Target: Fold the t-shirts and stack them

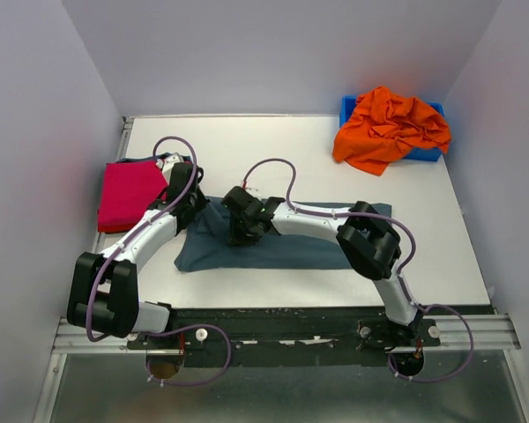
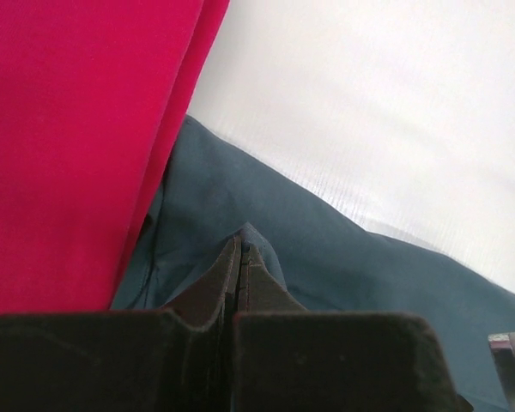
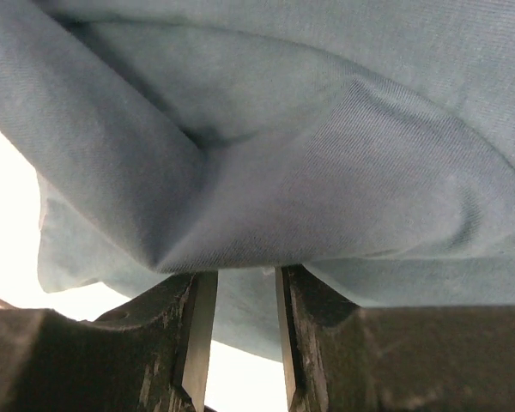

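Observation:
A slate grey-blue t-shirt [image 1: 291,247] lies in a long folded band across the middle of the table. My left gripper [image 1: 192,207] sits at the shirt's left end, next to the folded magenta-red t-shirt [image 1: 128,194]. In the left wrist view that gripper [image 2: 239,245] is shut, with a small peak of the grey-blue cloth [image 2: 326,249] pinched at its tips and the magenta-red shirt [image 2: 69,129] on the left. My right gripper [image 1: 241,231] is over the shirt's left half. Its jaws [image 3: 245,276] stand open, and grey-blue cloth [image 3: 326,154] drapes over the fingertips. A bright orange t-shirt [image 1: 388,128] lies crumpled at the back right.
The orange shirt rests on a rigid blue bin [image 1: 428,154] in the back right corner. White walls close in the table on the left, right and back. Bare white tabletop [image 1: 247,145] lies between the grey-blue shirt and the back wall.

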